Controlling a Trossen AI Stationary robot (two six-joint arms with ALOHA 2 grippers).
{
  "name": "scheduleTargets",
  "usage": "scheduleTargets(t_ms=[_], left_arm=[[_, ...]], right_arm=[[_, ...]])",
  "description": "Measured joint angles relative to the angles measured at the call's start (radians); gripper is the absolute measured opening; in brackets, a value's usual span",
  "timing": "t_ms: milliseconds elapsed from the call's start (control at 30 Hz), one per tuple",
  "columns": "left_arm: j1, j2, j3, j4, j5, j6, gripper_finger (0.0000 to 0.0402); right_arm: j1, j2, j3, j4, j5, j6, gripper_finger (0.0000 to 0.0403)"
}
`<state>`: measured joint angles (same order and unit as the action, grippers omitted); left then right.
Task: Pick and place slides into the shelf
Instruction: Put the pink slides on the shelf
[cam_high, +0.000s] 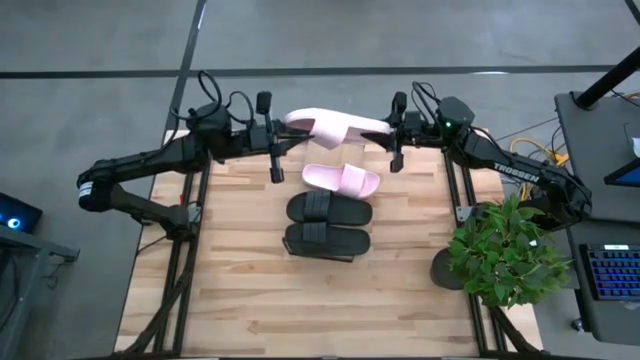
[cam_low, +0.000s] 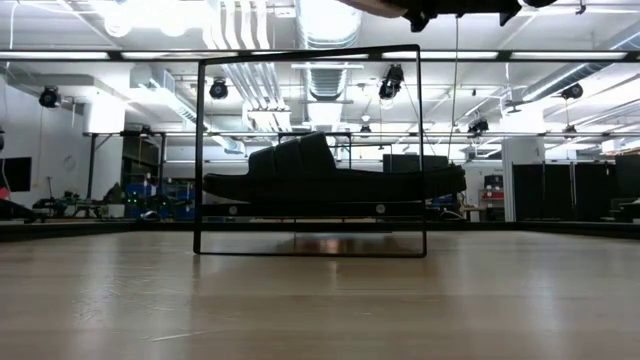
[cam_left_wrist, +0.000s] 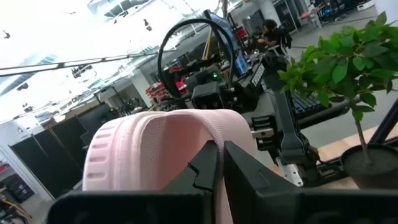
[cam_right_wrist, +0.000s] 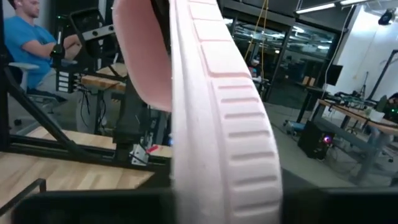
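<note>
Wooden table (cam_high: 250, 300), slatted and pale, with the shelf's thin black wire frame (cam_low: 310, 150) near its middle in the low view; wood panel not made out from above, hidden under the shoes if present.

Three of four slides sitting in a column at the table's centre: black slide (cam_high: 327, 240) at 6 o'clock of the stack, second black slide (cam_high: 330, 209) touching it just toward 12, pink slide (cam_high: 341, 180) beyond that again. In the low view, dark slide outlines inside the wire frame, so probably already shelved, though tier and exact seating not readable.

Fourth item, the raised pink slide (cam_high: 335, 126), held in the air at 12 o'clock of the stack, off the table, spanning between both arms.

Left gripper (cam_high: 272, 140) at the slide's 9 o'clock end, fingers closed tight on the strap edge in the left wrist view. Right gripper (cam_high: 397, 132) at the 3 o'clock end, pressed against the sole; how far open, cannot tell.

Judged roughly three quarters done: one slide left to lower and release beside its pink mate.

Potted plant (cam_high: 505, 255) at 4 o'clock, on the table near its right edge, clear of the work.
</note>
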<state>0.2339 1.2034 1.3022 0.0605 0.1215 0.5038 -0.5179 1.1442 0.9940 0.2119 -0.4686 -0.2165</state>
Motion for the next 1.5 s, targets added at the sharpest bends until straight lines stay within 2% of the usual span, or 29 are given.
scheduleTargets(t_ms=[33, 133, 267, 333, 500, 667, 800, 933, 1100, 1333, 1500], left_arm=[[0.0, -0.002, 0.0, -0.001, 0.0, 0.0, 0.0], [0.0, -0.011, 0.0, -0.031, 0.0, 0.006, 0.0], [0.0, -0.032, 0.01, -0.153, -0.007, 0.009, 0.001], [0.002, -0.051, 0.017, -0.24, -0.024, 0.011, 0.0031], [0.002, -0.113, 0.026, -0.352, -0.062, 0.011, 0.0112], [0.001, -0.127, 0.032, -0.405, -0.067, -0.03, 0.0185], [0.002, -0.102, 0.053, -0.486, -0.066, -0.057, 0.0216], [0.002, -0.046, 0.062, -0.566, -0.067, -0.057, 0.0228], [0.002, 0.006, 0.126, -0.676, -0.095, -0.053, 0.0229], [0.017, 0.065, 0.186, -0.811, -0.115, -0.08, 0.0229], [0.045, 0.106, 0.19, -0.844, -0.127, -0.104, 0.0229]], right_arm=[[0.0, 0.0, 0.001, -0.001, 0.0, 0.0, 0.0048], [0.0, 0.0, 0.023, -0.057, -0.002, -0.001, 0.005], [0.002, 0.001, 0.089, -0.254, -0.002, 0.003, 0.005], [0.003, 0.002, 0.124, -0.359, 0.007, 0.003, 0.005], [0.016, 0.003, 0.227, -0.608, 0.146, -0.029, 0.005], [0.023, 0.018, 0.327, -0.776, 0.156, -0.004, 0.005], [0.037, 0.071, 0.409, -0.892, 0.156, 0.007, 0.005], [0.055, 0.155, 0.502, -1.019, 0.165, 0.006, 0.005], [0.09, 0.27, 0.645, -1.188, 0.269, -0.031, 0.005], [0.134, 0.38, 0.846, -1.324, 0.305, -0.08, 0.005], [0.169, 0.442, 0.965, -1.403, 0.317, -0.101, 0.005]])
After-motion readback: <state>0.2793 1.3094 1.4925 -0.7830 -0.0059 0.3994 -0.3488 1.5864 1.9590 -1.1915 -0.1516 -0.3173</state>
